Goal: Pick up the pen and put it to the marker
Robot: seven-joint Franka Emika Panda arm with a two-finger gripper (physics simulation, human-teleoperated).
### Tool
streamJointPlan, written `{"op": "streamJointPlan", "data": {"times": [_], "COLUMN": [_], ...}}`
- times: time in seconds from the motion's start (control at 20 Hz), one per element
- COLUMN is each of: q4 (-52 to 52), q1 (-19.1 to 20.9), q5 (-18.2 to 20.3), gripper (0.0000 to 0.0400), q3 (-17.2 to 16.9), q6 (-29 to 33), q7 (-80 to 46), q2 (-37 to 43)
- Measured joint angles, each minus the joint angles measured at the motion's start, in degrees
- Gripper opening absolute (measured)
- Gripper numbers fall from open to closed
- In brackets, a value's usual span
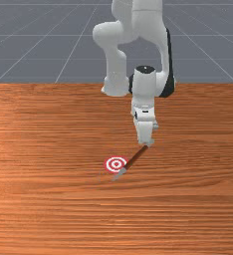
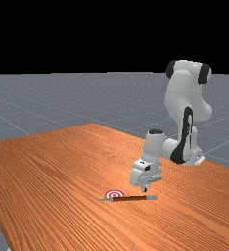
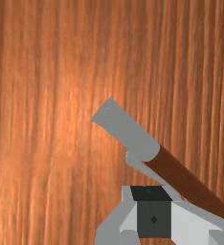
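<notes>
The pen, with a brown shaft point(image 1: 137, 156), lies slantwise, its grey pointed end toward the front view's lower left, over the target marker's edge. The red-and-white ringed marker point(image 1: 116, 164) is flat on the table. My gripper point(image 1: 146, 141) is at the pen's other end. In the far view, my gripper point(image 2: 145, 188) hangs close above the pen point(image 2: 131, 198) near its blunt grey end, and the marker point(image 2: 114, 194) is just behind the pointed half. In the wrist view the brown shaft point(image 3: 190, 186) runs beside my gripper point(image 3: 151, 193), and the blunt grey end point(image 3: 126, 128) lies beyond it.
The orange-brown wooden table point(image 1: 44, 199) extends around the pen and marker. Its far edge in the front view runs past the arm's base. The arm reaches over the table from the far view's right.
</notes>
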State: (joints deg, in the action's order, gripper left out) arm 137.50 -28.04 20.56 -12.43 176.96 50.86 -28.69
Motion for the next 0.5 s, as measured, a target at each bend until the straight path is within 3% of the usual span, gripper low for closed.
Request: {"op": "streamJointPlan", "data": {"times": [0.1,0.2,0.35,0.5], "q4": [1.00,0.52,-1.04,-1.28], "q1": [-1.76,-8.78,-15.03,-14.60], "q5": [-1.09,-0.40,-0.12,-0.95], "gripper": [0.0000,0.0000,0.0000,0.0000], "q3": [-2.14,-8.71,-12.59,-10.53], "q6": [-2.21,-3.88,-6.01,-5.32], "q7": [0.66,-8.35,-16.07,-13.10], "q2": [3.05,2.99,1.50,1.77]}}
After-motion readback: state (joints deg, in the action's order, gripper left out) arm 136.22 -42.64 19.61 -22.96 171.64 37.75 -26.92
